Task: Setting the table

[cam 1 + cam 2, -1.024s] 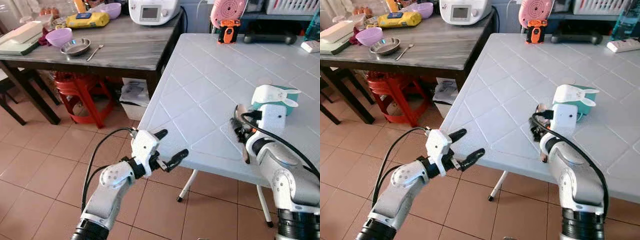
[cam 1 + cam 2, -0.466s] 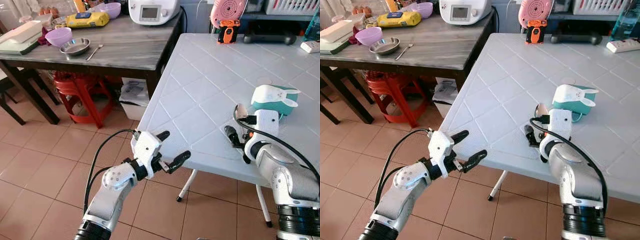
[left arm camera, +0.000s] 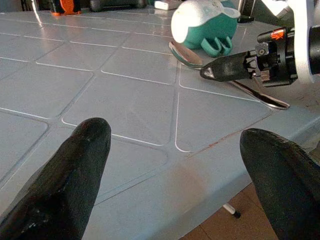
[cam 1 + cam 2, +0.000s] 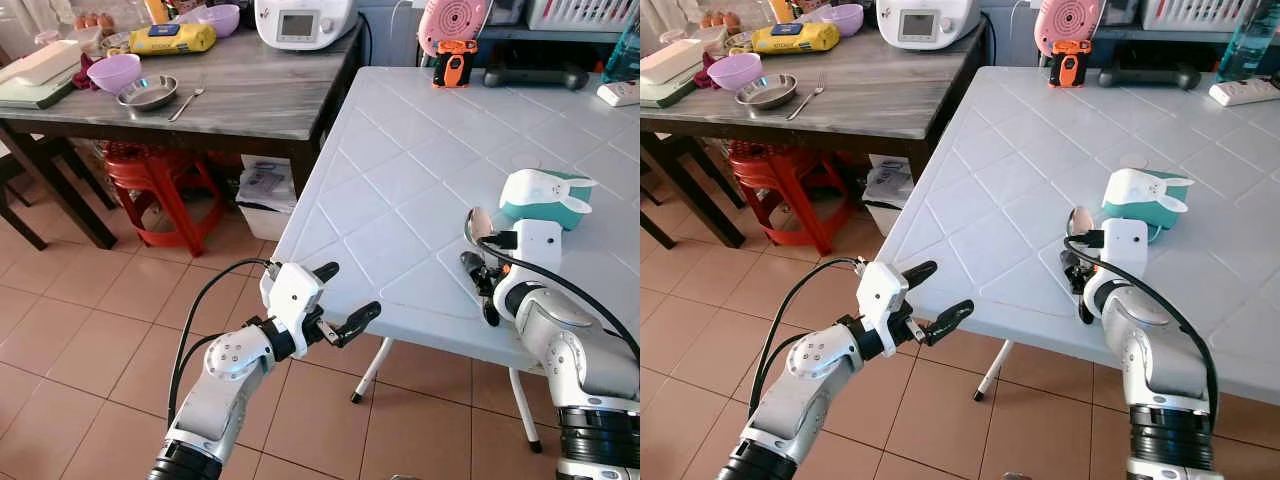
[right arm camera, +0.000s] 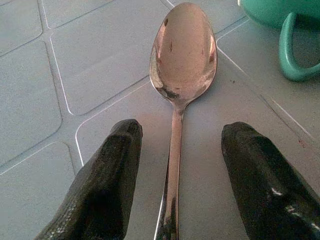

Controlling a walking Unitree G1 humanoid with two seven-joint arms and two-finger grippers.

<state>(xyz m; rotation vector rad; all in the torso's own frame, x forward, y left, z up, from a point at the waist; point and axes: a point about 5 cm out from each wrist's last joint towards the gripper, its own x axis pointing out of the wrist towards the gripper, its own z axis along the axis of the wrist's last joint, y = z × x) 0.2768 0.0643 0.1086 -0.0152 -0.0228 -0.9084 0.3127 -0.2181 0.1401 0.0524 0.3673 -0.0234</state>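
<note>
Low over the white surface (image 4: 400, 180), the right pincer (image 5: 175, 175) straddles a spoon (image 5: 182, 65) — released, fingers either side, just beside a teal cup (image 4: 540, 195) (left pincer (image 4: 342, 300) spread, off the edge).

The table (image 4: 400, 190) is pale blue-white with a diamond grid of thin white lines. The spoon (image 5: 182, 55) is shiny silver, the mug (image 4: 540, 195) teal with a white rabbit-eared lid. The side table (image 4: 250, 85) is streaked grey, bearing a lilac bowl (image 4: 117, 72) and yellow packet (image 4: 173, 39). The stool (image 4: 160, 185) is red, the floor (image 4: 90, 330) terracotta tile.
</note>
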